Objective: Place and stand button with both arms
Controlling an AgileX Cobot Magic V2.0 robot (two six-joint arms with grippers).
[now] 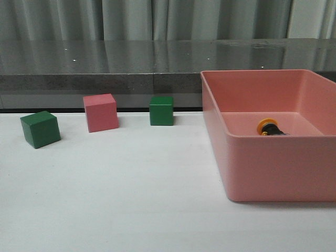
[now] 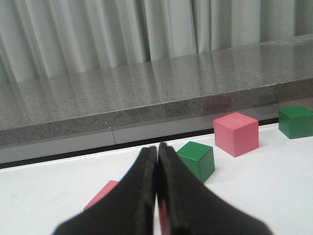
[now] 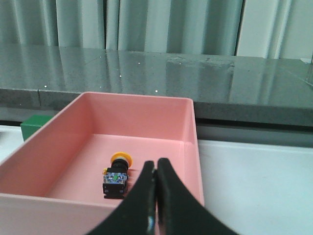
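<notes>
Nothing of the job is done yet, as far as I can judge. The small push-button with its yellow mushroom cap and black body (image 3: 117,174) lies on its side on the floor of the pink plastic bin (image 1: 247,173), nearer the far wall, untouched. My right hand (image 3: 156,196) is held short of the near rim of that bin with its fingers pressed together and nothing between them. My left hand (image 2: 157,191) is likewise closed flat and empty, over the white bench (image 1: 131,199) on the cube side. Left to do: open, reach in, lift the button out, and set it upright with both hands.

The bin walls are tall, so I judge the way in is from above. The nearer dark green cube (image 1: 40,129), the pink cube (image 1: 101,112) and the farther green cube (image 1: 161,110) sit in a row toward the back, leaving open bench in front of them.
</notes>
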